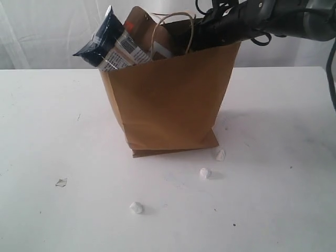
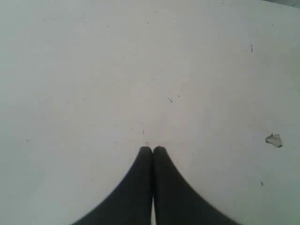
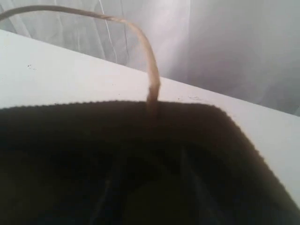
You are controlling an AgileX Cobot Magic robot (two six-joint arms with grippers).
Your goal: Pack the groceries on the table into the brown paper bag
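**Right arm buried in the bag, left one parked**

The right arm [image 1: 247,23] reaches into the open mouth of the brown paper bag [image 1: 168,100], so the right claw is somewhere inside. It's pitch dark in there, and I honestly can't tell if the fingers are apart or gripping anything. The bag stands upright on the desk [image 1: 47,131], and one twisted handle [image 1: 173,26] arches up just beside that arm. The long blue-white packet [image 1: 107,42] pokes out tilted at the rim farthest from the arm. The left claw [image 2: 152,149] has its tips pressed together, holding nothing, over bare desk. A small clear scrap [image 2: 274,139] lies off to its side, well apart.
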